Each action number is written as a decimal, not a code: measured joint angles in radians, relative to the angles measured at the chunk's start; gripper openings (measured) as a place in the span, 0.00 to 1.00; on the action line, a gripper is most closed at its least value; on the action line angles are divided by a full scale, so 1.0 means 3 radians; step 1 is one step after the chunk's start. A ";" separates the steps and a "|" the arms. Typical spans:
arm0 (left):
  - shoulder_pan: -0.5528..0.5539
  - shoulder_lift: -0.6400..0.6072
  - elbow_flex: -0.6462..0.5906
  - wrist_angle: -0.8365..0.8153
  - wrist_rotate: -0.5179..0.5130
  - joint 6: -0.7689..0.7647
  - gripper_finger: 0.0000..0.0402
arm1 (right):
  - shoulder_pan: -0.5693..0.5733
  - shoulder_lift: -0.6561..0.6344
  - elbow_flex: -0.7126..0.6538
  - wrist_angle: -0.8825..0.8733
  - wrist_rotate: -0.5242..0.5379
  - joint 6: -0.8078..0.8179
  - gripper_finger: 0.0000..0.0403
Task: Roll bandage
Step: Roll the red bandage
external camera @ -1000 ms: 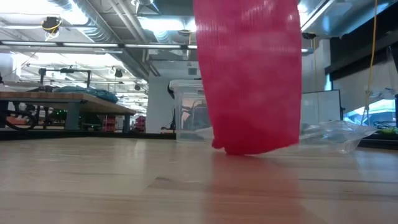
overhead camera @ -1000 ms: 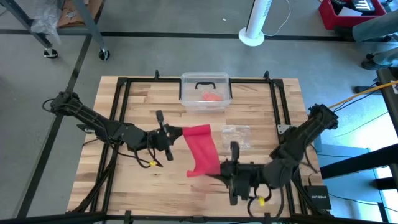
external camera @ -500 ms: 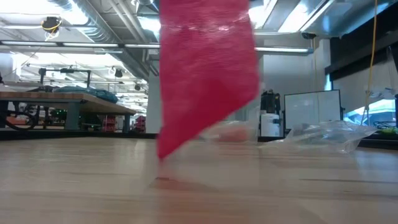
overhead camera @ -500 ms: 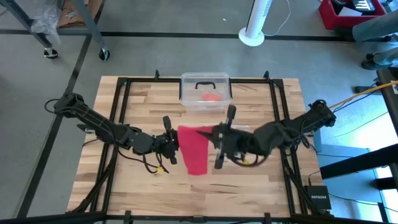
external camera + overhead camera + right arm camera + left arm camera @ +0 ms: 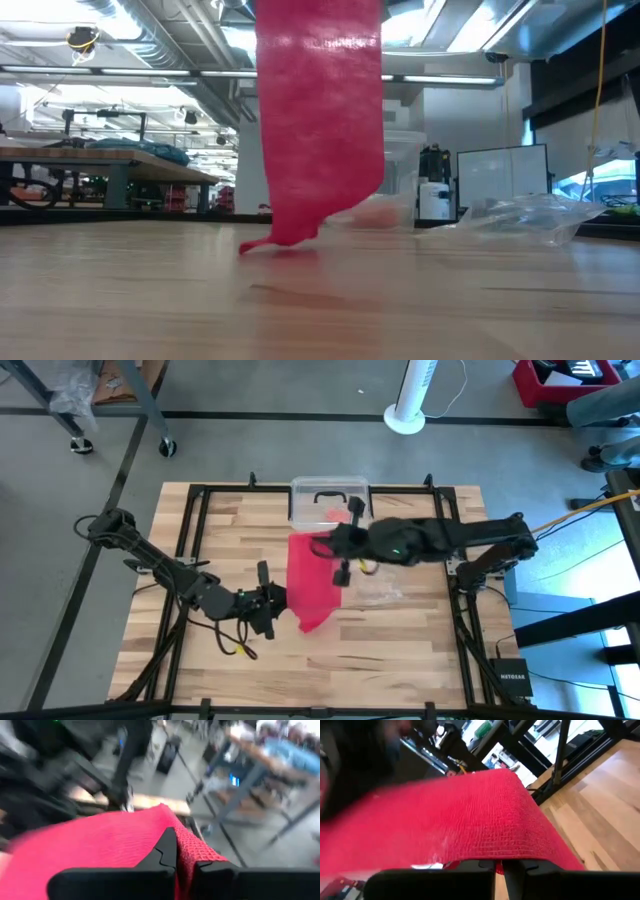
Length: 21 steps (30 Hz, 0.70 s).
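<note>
two grippers hold one bandage (image 5: 312,580). high view, left to right: left gripper (image 5: 272,600) sits lower centre-left of frame, fingers pinched on the band's lower edge. the red band runs up and right across mid-frame, over the table (image 5: 200,520). right gripper (image 5: 322,546) at centre, just below the clear bin (image 5: 330,508), clamped on the band's upper end. low view: band hangs from top of frame, bottom tip touching the wood left of centre; clear plastic bag (image 5: 530,218) at right.

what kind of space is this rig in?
Likely an open lab or workshop: bare concrete floor around the wooden table, exposed ceiling ducts with strip lights, and workbenches in the room behind.
</note>
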 joint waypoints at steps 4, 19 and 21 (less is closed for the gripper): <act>-0.0056 0.0000 0.0000 -0.0003 -0.0034 0.0017 0.01 | -0.0139 0.0010 -0.0262 -0.0088 -0.0006 0.0247 0.01; 0.0064 0.0000 0.0000 -0.0357 -0.0098 -0.0693 0.01 | -0.0487 0.0011 -0.1240 0.0042 -0.0925 0.1162 0.27; 0.0106 0.0000 0.0003 -0.0413 -0.0078 -0.0801 0.01 | -0.0483 0.0011 -0.1162 -0.0060 -0.0892 0.1156 0.36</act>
